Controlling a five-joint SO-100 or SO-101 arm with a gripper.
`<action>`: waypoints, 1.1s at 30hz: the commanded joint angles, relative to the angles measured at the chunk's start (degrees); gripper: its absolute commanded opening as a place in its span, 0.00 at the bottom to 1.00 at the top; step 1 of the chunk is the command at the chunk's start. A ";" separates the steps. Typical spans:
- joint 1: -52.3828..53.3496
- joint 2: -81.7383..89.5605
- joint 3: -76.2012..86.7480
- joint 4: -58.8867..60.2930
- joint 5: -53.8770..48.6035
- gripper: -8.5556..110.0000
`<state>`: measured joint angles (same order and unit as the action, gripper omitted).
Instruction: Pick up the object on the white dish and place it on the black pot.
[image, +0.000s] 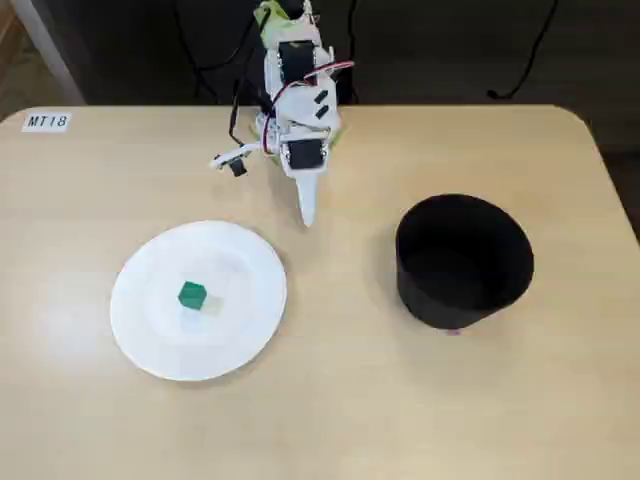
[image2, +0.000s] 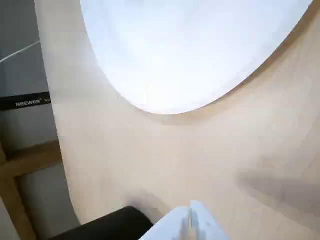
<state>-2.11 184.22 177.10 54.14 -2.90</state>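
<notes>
A tiny bright green cube (image: 192, 295) rests near the middle of the round white dish (image: 245, 262) at the left of the table in the fixed view. The matte black pot (image: 462, 262) stands to the right, open and upright. My white gripper (image: 307, 218) hangs at the back centre, pointing down at the table between dish and pot, its fingers pressed together with nothing held. In the wrist view the shut gripper (image2: 190, 222) enters from the bottom edge, the dish (image2: 190, 55) fills the top and the pot's edge (image2: 112, 225) shows at bottom left; the cube is out of that view.
A white label reading MT18 (image: 46, 121) is stuck at the table's back left corner. Cables hang behind the arm's base (image: 295, 120). The table's rounded back right corner (image: 585, 125) and right edge lie close to the pot.
</notes>
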 joint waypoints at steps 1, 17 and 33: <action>0.26 6.59 -0.97 -2.02 5.19 0.07; 0.26 6.59 -2.99 0.26 4.75 0.07; 1.05 -23.12 -35.07 1.05 0.88 0.07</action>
<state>-1.23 169.10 151.44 55.81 -0.97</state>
